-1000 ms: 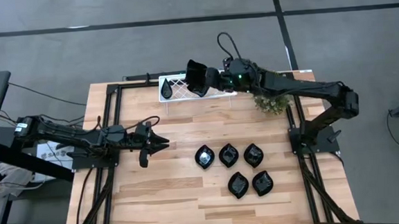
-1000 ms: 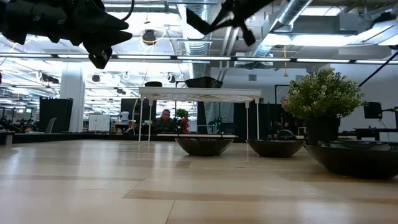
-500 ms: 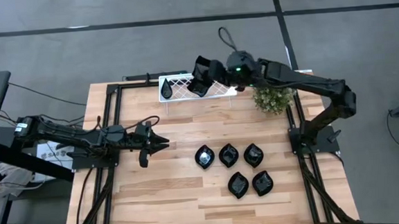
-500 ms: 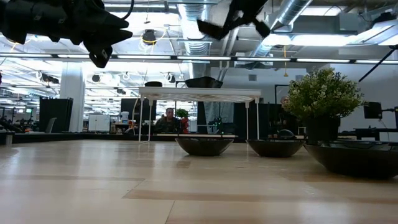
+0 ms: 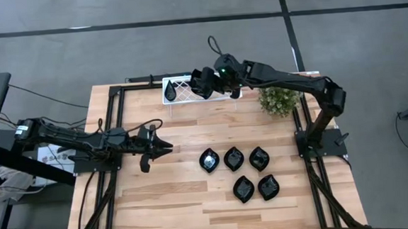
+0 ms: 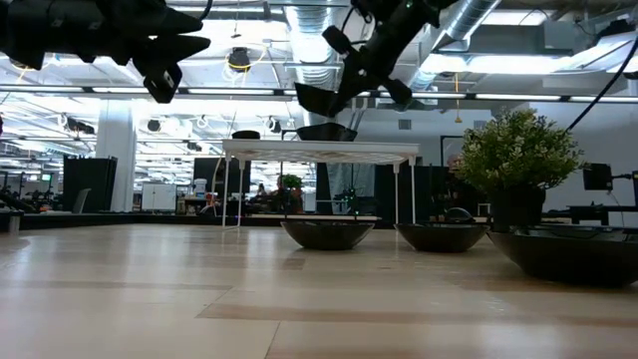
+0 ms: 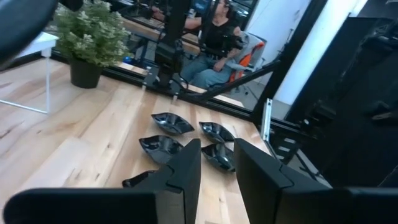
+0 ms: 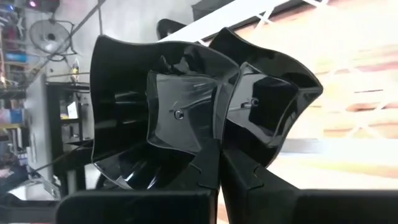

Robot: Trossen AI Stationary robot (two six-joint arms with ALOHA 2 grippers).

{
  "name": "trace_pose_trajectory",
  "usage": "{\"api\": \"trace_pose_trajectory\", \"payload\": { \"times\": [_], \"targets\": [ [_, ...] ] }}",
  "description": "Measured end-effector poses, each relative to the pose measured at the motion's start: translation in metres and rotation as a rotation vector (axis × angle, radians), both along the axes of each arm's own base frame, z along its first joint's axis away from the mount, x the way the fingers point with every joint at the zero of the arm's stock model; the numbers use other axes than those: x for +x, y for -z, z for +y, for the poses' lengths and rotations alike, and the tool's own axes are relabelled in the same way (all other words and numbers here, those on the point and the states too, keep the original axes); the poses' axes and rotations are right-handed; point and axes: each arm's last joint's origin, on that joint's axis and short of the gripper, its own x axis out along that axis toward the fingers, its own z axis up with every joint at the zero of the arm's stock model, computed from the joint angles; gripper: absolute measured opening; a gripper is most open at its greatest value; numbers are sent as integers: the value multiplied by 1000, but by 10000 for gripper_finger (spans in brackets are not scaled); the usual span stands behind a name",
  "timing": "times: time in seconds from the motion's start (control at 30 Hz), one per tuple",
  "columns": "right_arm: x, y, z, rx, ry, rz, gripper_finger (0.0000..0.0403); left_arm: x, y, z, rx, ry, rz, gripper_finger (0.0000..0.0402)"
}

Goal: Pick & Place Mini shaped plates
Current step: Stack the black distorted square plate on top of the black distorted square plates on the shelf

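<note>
The right jaws (image 5: 203,83) pinch a wavy-edged black plate (image 8: 186,118) by its rim above the white wire rack (image 5: 181,89); left jaws (image 5: 165,147) hang part-open, empty. We judge it stiff, glossy, slippery.

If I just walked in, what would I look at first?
Probably the right claw, up in the air over the white wire rack at the table's far edge, pinching a shiny black wavy plate. Next, five more black plates clustered on the wooden table, right of the middle. The left claw hangs empty on the left.
</note>
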Motion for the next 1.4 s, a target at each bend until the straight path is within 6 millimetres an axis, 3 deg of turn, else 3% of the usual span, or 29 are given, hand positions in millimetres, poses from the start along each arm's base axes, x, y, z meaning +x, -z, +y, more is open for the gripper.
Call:
{"api": "trace_pose_trajectory", "payload": {
  "times": [0.4,0.9,1.4],
  "targets": [
    [-6,6,1,114,63,42,0,1,-2,1,71,16,-29,97],
    [1,20,-3,118,85,85,0,1,-3,1,95,20,-44,97],
    [3,21,-7,104,80,84,0,1,-3,4,95,1,-46,97]
  ]
}}
